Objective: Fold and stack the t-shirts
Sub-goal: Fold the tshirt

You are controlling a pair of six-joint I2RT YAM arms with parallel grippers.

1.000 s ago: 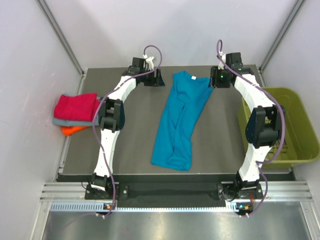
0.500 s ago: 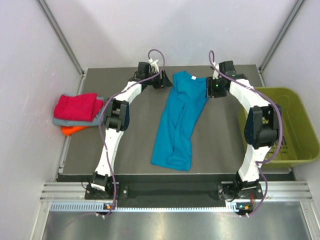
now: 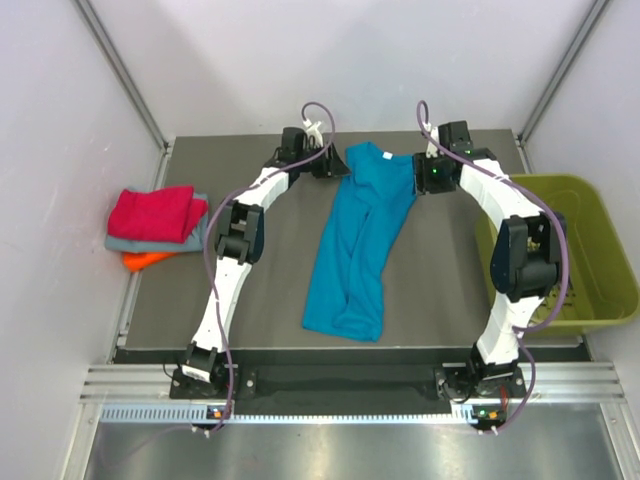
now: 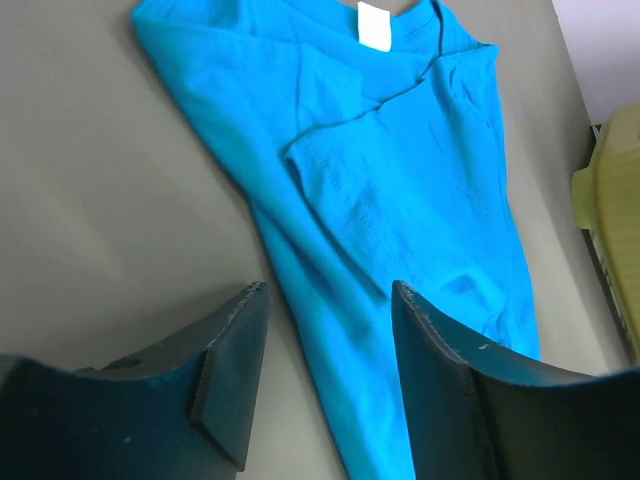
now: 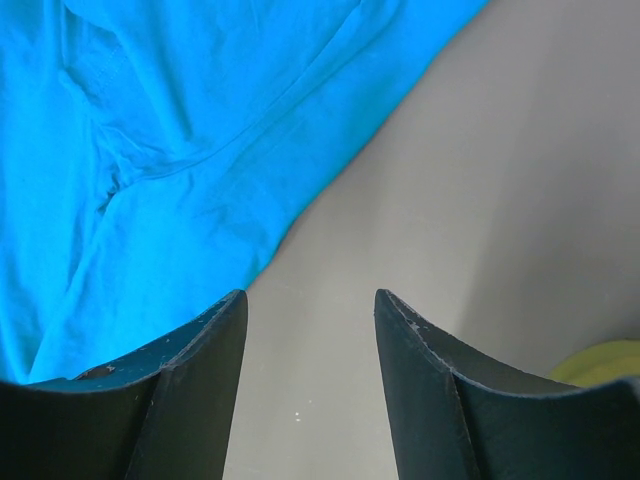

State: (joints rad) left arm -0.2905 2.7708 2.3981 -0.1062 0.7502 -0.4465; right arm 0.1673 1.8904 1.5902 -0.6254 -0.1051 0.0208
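A teal-blue t-shirt (image 3: 358,240) lies lengthwise on the dark table, sides folded in, collar at the far end. My left gripper (image 3: 331,166) hangs open at the shirt's far left shoulder. In the left wrist view the shirt's edge (image 4: 400,170) runs between the fingers of the left gripper (image 4: 328,288), ungripped. My right gripper (image 3: 421,173) is open at the far right shoulder. In the right wrist view bare table shows between the fingers of the right gripper (image 5: 310,295), with the shirt (image 5: 180,150) just to their left. Folded magenta-red (image 3: 152,212), grey (image 3: 118,243) and orange (image 3: 145,260) t-shirts sit stacked at the left edge.
An olive-green plastic bin (image 3: 592,250) stands on the table's right side; its corner (image 5: 605,362) shows in the right wrist view. White walls and metal posts close in the back and sides. The arms' bases stand on the near rail.
Both grippers have moved inward toward the teal shirt's shoulders, the left one rightward and the right one leftward and slightly nearer. The shirt has not moved.
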